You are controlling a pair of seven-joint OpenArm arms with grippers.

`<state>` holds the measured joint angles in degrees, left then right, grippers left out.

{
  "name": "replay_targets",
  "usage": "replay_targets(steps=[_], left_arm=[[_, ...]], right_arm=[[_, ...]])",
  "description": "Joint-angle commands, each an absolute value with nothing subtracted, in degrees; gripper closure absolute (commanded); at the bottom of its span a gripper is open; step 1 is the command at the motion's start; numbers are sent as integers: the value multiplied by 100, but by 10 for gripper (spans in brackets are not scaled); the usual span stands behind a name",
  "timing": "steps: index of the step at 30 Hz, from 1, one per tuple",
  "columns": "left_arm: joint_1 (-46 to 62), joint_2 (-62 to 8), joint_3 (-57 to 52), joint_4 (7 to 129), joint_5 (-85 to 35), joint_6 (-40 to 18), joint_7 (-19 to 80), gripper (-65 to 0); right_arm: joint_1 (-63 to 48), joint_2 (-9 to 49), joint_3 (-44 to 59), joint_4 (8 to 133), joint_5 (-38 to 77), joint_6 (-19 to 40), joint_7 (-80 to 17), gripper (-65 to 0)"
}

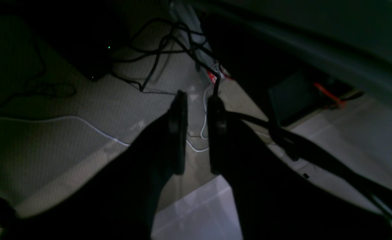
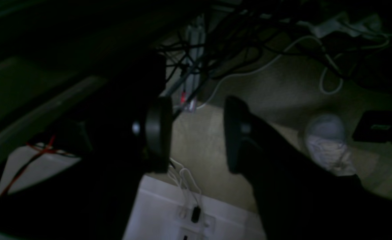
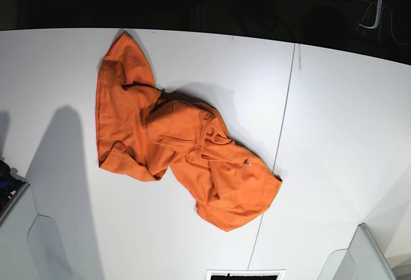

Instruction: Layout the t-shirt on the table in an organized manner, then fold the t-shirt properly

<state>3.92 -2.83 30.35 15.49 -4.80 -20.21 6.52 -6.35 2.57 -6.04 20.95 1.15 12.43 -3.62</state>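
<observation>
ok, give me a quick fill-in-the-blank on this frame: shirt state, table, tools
1. The t-shirt lies ____ on the table, not spread flat.
2. The shirt's colour is ____.
3. Both wrist views look down at the ____, not the tabletop.
4. The left tool and right tool each hold ____.

Missing words: crumpled; orange; floor; nothing

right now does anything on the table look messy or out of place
Yes: the t-shirt lies crumpled and twisted diagonally across the table, bunched with folds rather than spread flat. Neither arm is touching it.
</observation>
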Motion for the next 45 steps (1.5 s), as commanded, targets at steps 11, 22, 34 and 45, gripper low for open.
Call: replay_targets(steps=[11,22,34,45], left_arm=[[388,-270,3035,1579,-484,-2082,532,-138],[725,-303,3030,2012,-484,-2082,541,-138],[2585,-829,2558,5411,-141,-2080,1087,-138],[4394,-1605,613,10084,-696,-2469,1382,-260]], right_arm=[[-687,283,-613,2156,102,1221,-318,-261],[-926,303,-613,2399,-75,1221,-322,-261],[-2945,845,-613,5655,82,2399,-480,-261],[-4783,1811,-504,9406,561,2687,-499,-261]])
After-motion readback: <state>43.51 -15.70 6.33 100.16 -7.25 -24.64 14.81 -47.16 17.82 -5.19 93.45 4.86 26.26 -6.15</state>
